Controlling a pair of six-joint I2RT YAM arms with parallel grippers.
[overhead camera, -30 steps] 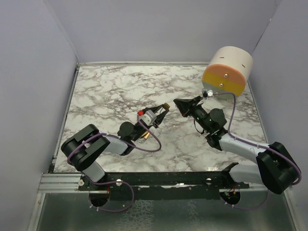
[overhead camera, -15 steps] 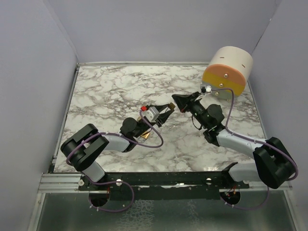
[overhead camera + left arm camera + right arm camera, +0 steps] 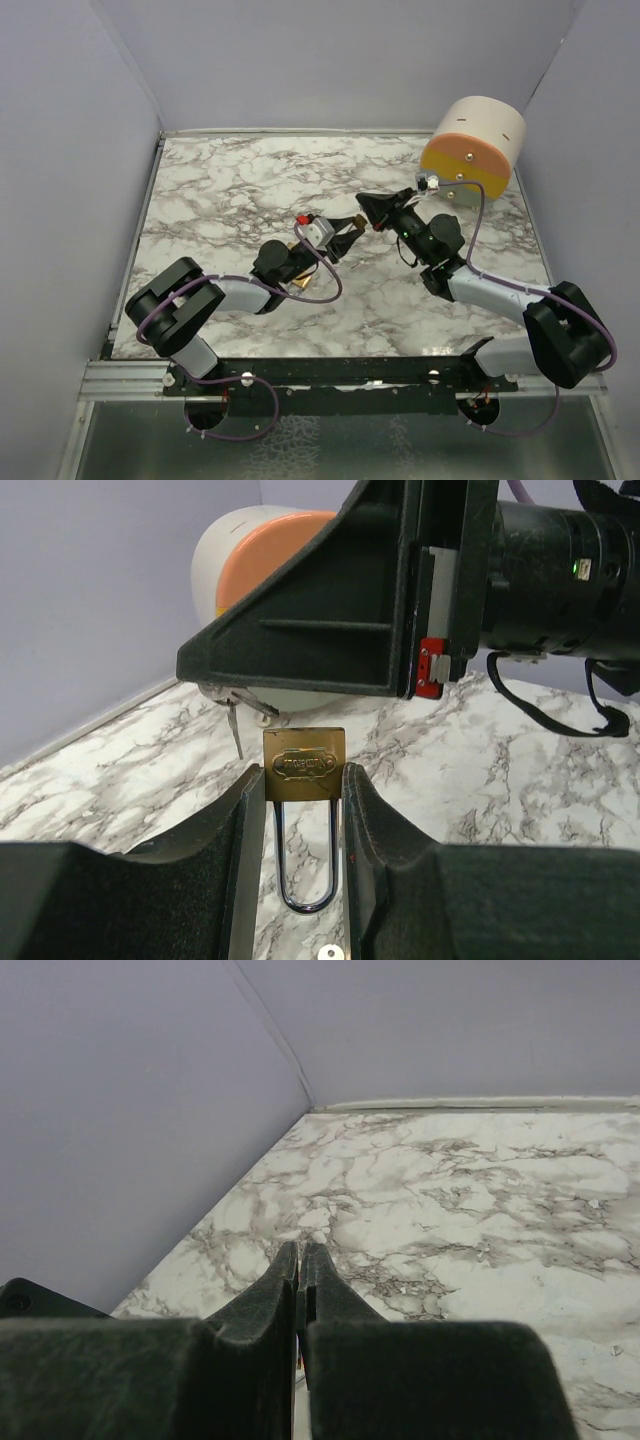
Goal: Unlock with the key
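My left gripper (image 3: 350, 226) is shut on a brass padlock (image 3: 304, 764), gripping its body by the sides between the fingertips (image 3: 250, 800). The steel shackle (image 3: 305, 865) points back toward the wrist. My right gripper (image 3: 366, 203) hangs just above and beyond the padlock, its black fingers (image 3: 300, 630) filling the top of the left wrist view. Its jaws are pressed together in the right wrist view (image 3: 299, 1252). A silvery key shows at its fingertips. A small silvery piece with a hole (image 3: 330, 953) lies under the shackle.
A cream and orange cylinder (image 3: 473, 150) lies on its side at the back right corner of the marble table (image 3: 230, 180). Purple walls close in the left, back and right. A purple cable (image 3: 480, 225) loops off the right wrist.
The left gripper has carried the padlock to the right and slightly away from me. The right gripper has risen slightly, and the two tips now nearly meet.
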